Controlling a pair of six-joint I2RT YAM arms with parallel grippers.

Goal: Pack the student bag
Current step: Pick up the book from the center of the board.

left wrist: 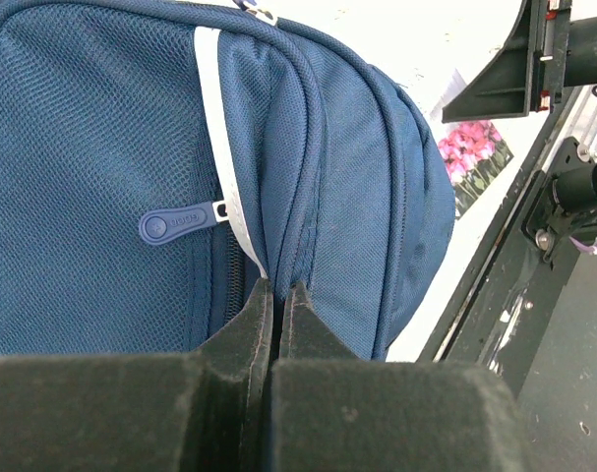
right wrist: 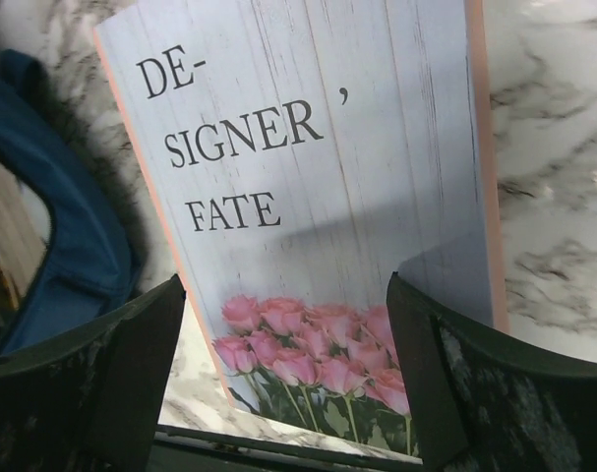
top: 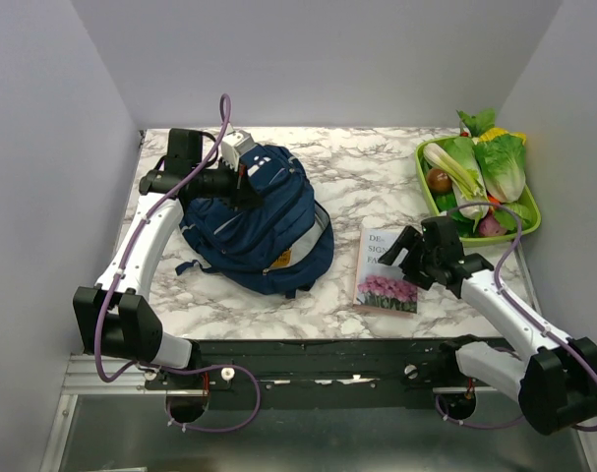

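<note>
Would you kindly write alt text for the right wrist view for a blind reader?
The open right gripper hovers over a book titled "De-signer, Fate", with pink roses on its cover, lying on the marble table. The navy student bag edges in at left.

Left arm (top: 141,241) and right arm (top: 509,310) are both wearing white link shells with chunky black joint housings. Purple cable (top: 225,113) is looping over the left one and trailing off its base. The right one is carrying the same purple line. Left gripper (left wrist: 275,287) is showing matte black fingers (left wrist: 234,344) with a grainy finish. Right gripper (right wrist: 283,285) is looking identical, black and blunt. Pale grey camera block (top: 237,147) is sitting on the left wrist.
</note>
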